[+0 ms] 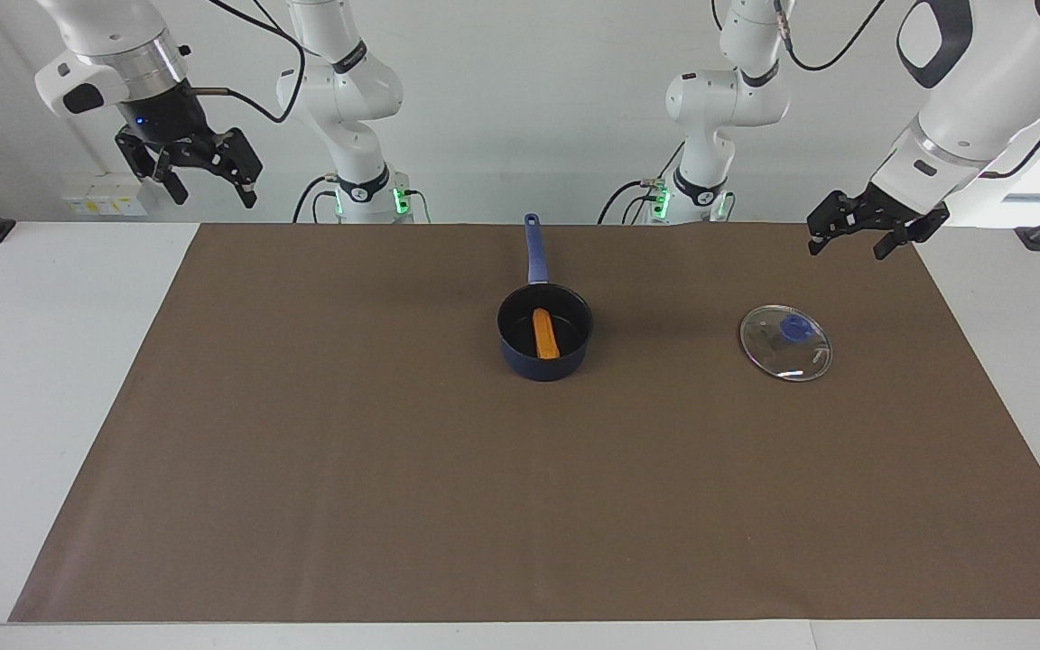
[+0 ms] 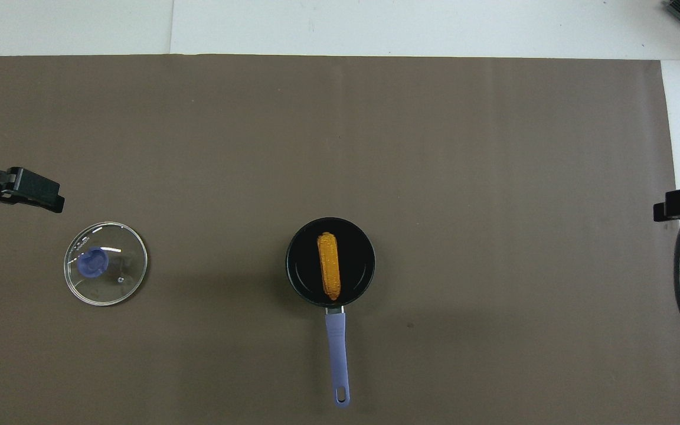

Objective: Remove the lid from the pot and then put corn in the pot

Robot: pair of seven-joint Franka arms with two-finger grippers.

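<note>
pot [image 1: 544, 332]: navy, open, mid-mat | corn [image 1: 544, 333]: inside pot | lid [image 1: 785, 342]: flat on mat, well apart

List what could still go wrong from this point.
Little remains: the corn already lies in the pot and the lid rests flat on the mat.
1. The left claw hangs raised near the lid; a low sweep might knock it.
2. The pot's handle points toward the robots, so a descending arm could catch it.

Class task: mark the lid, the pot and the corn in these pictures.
lid [image 2: 105, 263], overhead view, on the clear glass beside the knob.
pot [image 1: 544, 365], facing view, on its outer wall.
corn [image 2: 329, 265], overhead view, on the cob's middle.
</note>
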